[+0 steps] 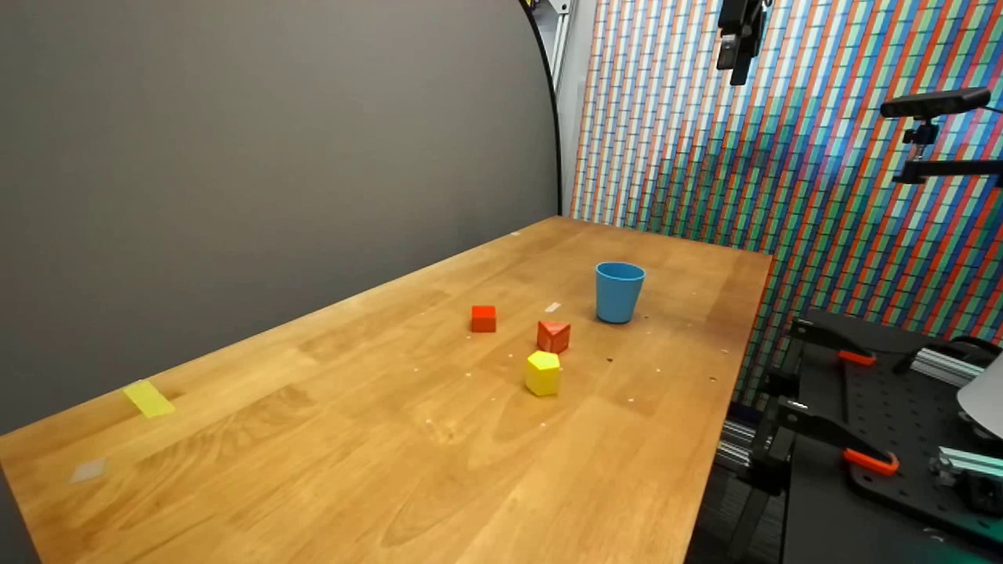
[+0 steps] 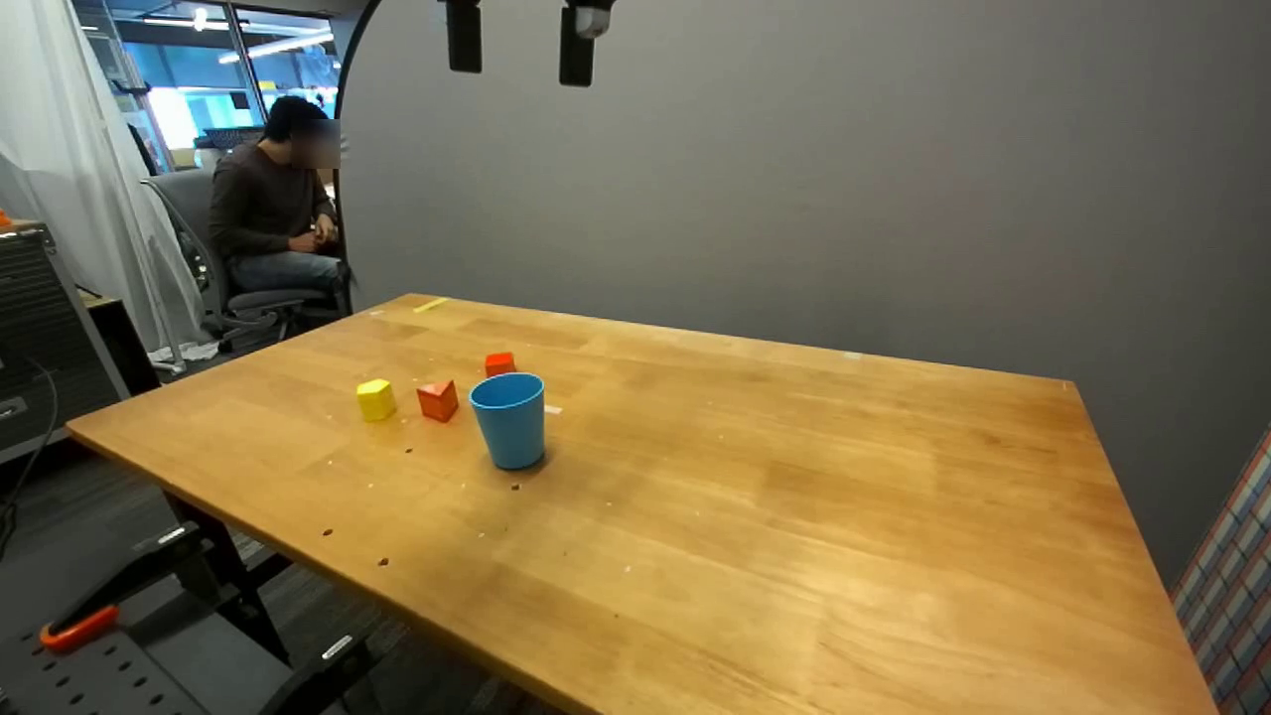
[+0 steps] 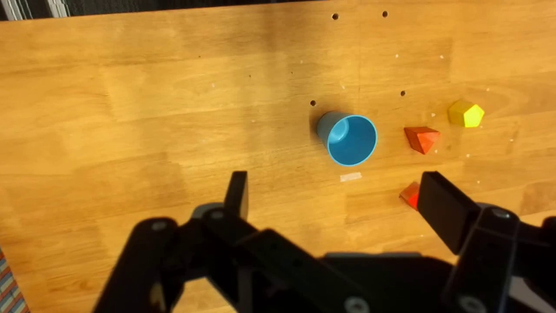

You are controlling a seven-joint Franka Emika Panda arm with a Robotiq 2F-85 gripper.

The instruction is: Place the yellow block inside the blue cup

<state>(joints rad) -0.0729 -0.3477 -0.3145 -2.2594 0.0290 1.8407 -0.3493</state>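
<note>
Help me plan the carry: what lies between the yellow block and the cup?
A red wedge lies roughly between the yellow block and the cup, seen in an exterior view.

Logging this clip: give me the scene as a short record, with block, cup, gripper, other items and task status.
yellow block: on the wooden table, outside the blue cup
blue cup: upright, inner base visible in the wrist view
gripper: open, above the table, holding nothing
triangular-topped red block: near the yellow block, not touching it
other red block: partly hidden by the gripper in the wrist view
yellow tape: at the table's edge
background: seated person in an exterior view
task status: not yet done
</note>
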